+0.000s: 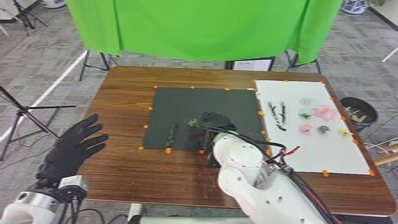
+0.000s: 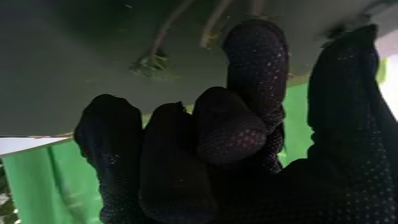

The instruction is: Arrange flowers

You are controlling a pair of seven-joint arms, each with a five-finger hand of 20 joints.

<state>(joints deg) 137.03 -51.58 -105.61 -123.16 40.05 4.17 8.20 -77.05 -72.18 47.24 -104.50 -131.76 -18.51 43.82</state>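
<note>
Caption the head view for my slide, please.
Right hand over the dark mat, pink flowers on the white sheet, left hand open at the side.

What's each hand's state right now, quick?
Left hand: open, holding nothing.
Right hand: over the dark mat, closed; can't tell whether it is holding something.

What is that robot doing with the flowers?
It looks like it's arranging them. Its right hand is at the dark mat, close to some thin stems; I can't tell if it's holding one. A big pink flower lies on the white sheet. The left hand is off to the side.
</note>
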